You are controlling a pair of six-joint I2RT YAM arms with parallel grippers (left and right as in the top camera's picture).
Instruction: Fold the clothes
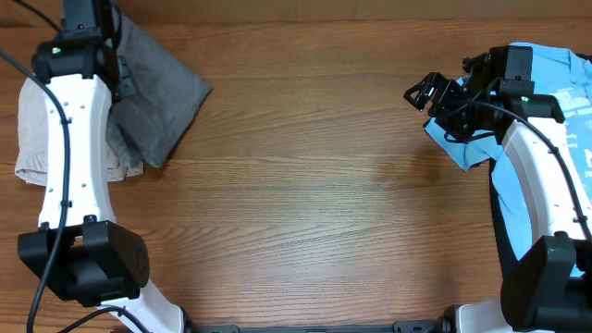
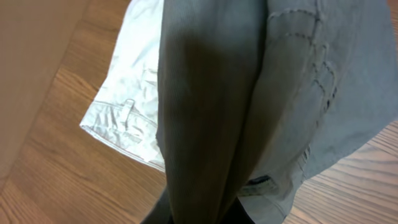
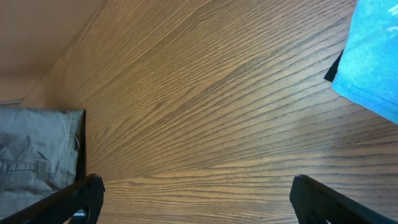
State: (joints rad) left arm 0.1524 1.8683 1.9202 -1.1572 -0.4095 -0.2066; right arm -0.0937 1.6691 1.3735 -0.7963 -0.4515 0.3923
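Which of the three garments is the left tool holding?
The dark grey shorts, pinched in the left tool; the beige shorts lie loose alongside, the blue T-shirt far right.

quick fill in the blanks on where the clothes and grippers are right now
1. The left gripper is shut on the grey shorts, and the beige shorts lie partly ____ them.
2. The right gripper has its jaws ____.
3. The T-shirt beside the right gripper is light ____.
4. The table is made of ____.

Missing words: under; open; blue; wood
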